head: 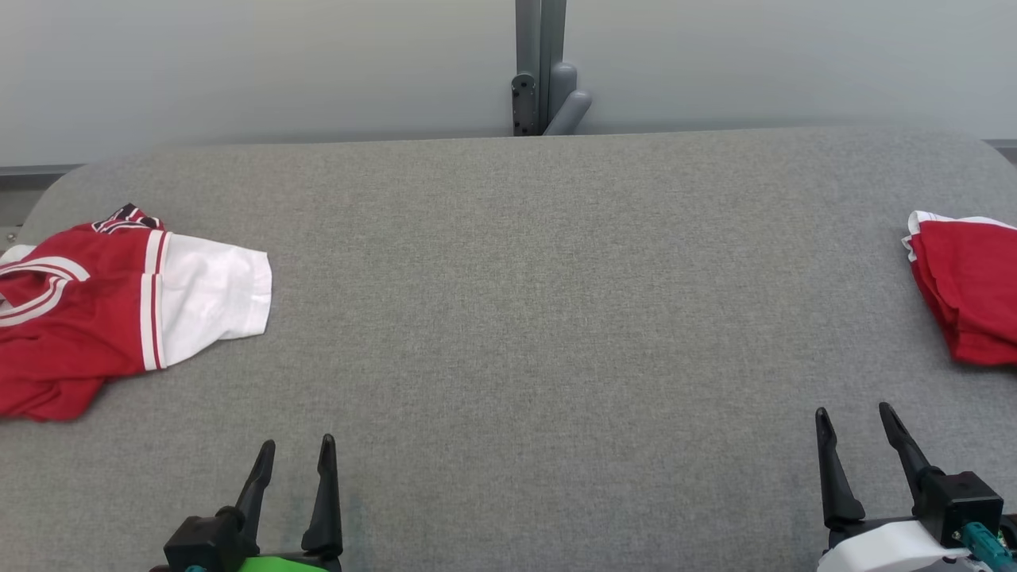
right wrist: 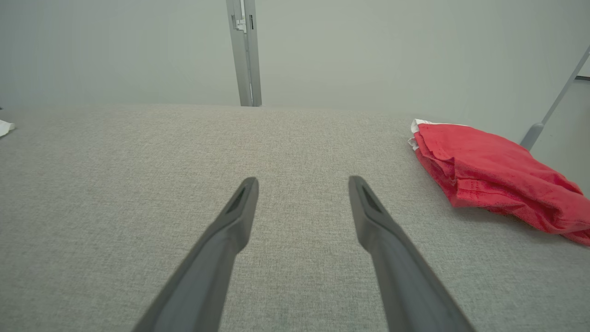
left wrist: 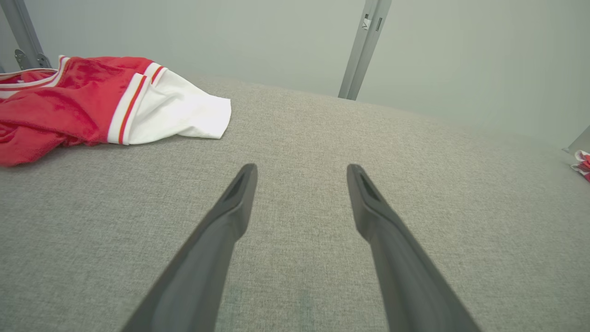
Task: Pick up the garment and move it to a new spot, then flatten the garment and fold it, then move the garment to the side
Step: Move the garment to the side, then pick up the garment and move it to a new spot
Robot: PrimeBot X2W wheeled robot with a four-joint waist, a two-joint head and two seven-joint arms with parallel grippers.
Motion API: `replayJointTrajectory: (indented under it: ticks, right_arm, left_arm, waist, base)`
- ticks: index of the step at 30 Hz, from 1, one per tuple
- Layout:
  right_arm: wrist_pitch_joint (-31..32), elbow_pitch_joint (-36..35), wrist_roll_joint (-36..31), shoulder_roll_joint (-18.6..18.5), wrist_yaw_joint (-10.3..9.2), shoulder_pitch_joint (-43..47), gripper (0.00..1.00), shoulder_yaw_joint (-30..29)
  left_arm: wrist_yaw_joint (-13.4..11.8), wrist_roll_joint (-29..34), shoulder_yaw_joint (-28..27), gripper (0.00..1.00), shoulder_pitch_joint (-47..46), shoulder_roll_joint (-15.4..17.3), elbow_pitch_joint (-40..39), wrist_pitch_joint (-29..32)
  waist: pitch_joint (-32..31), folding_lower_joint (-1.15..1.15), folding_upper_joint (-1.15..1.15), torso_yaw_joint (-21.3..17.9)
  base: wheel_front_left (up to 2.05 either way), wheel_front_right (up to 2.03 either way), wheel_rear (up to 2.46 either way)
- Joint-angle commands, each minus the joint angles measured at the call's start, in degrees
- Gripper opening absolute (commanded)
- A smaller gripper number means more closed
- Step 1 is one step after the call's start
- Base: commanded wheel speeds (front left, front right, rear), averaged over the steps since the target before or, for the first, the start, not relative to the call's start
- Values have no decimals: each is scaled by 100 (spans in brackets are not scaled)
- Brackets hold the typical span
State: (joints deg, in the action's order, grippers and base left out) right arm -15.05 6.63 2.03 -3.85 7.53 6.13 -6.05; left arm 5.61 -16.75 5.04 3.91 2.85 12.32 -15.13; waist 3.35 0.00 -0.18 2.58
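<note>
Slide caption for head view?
Left gripper and right gripper open; crumpled jersey left on grey table, red garment right.

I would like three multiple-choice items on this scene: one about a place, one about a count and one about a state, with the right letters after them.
1. Where on the grey table does the red-and-white garment lie, in the head view?
A. At the left edge
B. In the middle
C. At the centre of the far edge

2. How many garments lie on the table?
A. One
B. Two
C. Four

3. How do the left gripper and the right gripper stand?
A. Both open and empty
B. Left shut on cloth
C. Both shut

Answers:
1 A, since it lies crumpled at the table's left edge.
2 B, since a folded red garment lies at the right edge besides it.
3 A, since the fingers stand apart over bare fabric.
</note>
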Motion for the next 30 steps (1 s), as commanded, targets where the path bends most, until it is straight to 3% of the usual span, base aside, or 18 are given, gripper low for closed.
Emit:
replayJointTrajectory:
  ticks: [1, 21, 30]
  right_arm:
    - [-15, 31, -47, 43, -8, 77, 100, -18]
    - [-16, 125, 21, 90, -8, 104, 100, 8]
    - [-16, 18, -48, 90, -8, 198, 100, 202]
  left_arm:
    - [35, 52, -10, 100, 75, 11, 30, -1]
    - [107, 34, 93, 100, 148, 11, 179, -1]
    - [12, -5, 90, 100, 160, 11, 171, -1]
  waist:
    - [-93, 0, 18, -28]
    - [-263, 0, 18, -29]
    - [-351, 0, 18, 627]
  base:
    - [0, 0, 0]
    - [0, 0, 0]
    - [0, 0, 0]
